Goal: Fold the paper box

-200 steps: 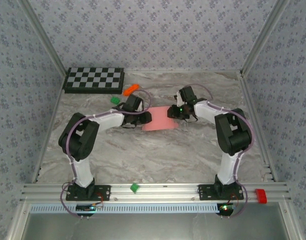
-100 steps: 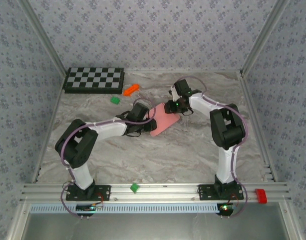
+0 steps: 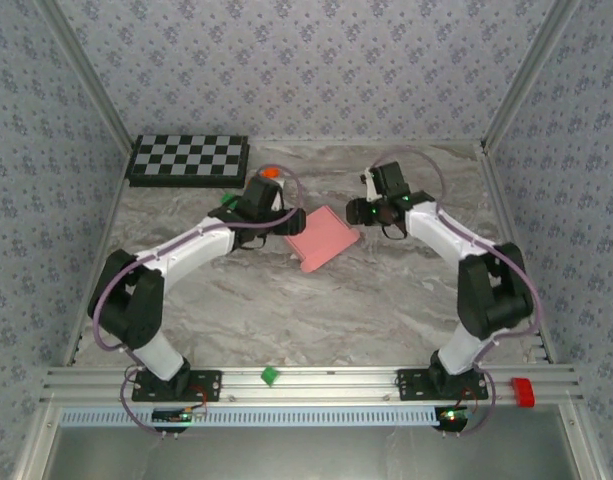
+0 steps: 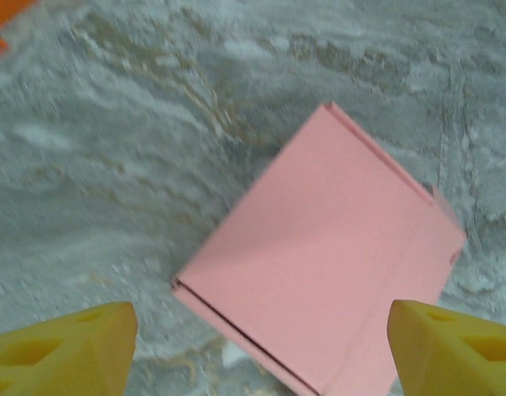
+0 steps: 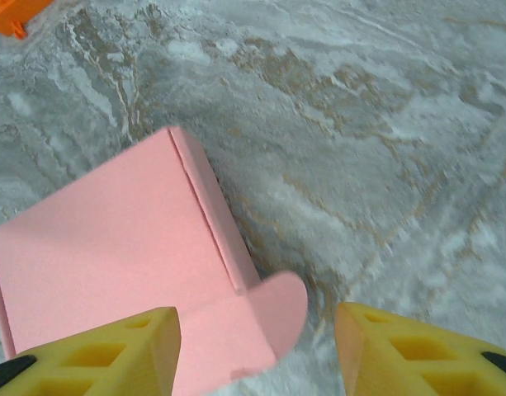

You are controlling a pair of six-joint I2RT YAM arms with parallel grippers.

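1. Checkerboard (image 3: pixel 189 158) lies at the far left of the surface (image 3: pixel 316 310), well apart from the work. An orange block (image 3: pixel 271 172) and a green block (image 3: pixel 226 199) sit just behind the left arm, so a wide swing of that arm could knock them across the surface.
2. The left fingers (image 3: pixel 292 222) are spread wide and hold nothing. They hang over the left edge of the paper box (image 3: pixel 323 238). If they drop straight down like this, they would probably straddle the flat card and scrape the surface, or shove the box along instead of pinching an edge.
3. The paper box lies flat in the far middle of the surface, turned at a slant between the two sets of fingers, and nothing grips it. It looks like thin, loose card, so one sideways nudge could spin it out of line. A push away from a crease could also bend a panel in the wrong place.
4. The right fingers (image 3: pixel 364 214) are parted and empty, above the corner where a rounded tab (image 5: pixel 281 305) sticks out. A careless close here could crumple that tab. Lifting it while the left side stays unheld could drag the whole box toward the right
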